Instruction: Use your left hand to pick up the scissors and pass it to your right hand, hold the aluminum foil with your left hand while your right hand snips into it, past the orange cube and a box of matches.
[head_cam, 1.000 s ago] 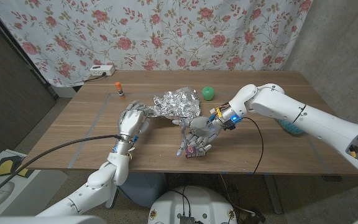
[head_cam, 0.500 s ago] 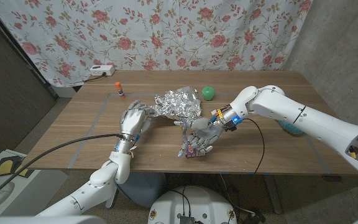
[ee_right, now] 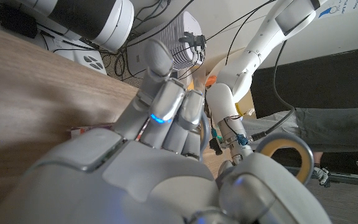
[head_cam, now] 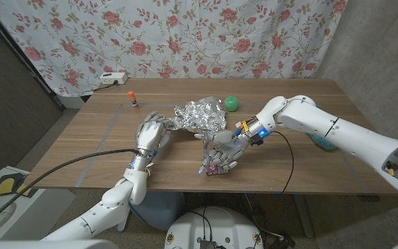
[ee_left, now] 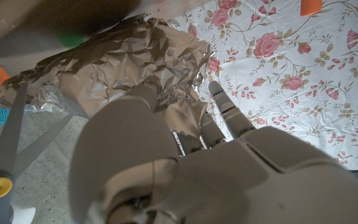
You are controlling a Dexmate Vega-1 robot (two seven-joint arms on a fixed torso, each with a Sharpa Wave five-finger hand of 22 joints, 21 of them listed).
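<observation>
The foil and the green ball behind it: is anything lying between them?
No. In the head view the foil and the green ball sit close together, with just a narrow strip of bare table between them.

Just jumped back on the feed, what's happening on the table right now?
The right hand holds the scissors near the table's front edge, blades pointing up toward the crumpled aluminum foil. The left hand is beside the foil's left edge with its fingers gripping it. A box of matches lies under the right hand, and a green ball sits behind the foil. The handover looks done; no cut is visible yet.
</observation>
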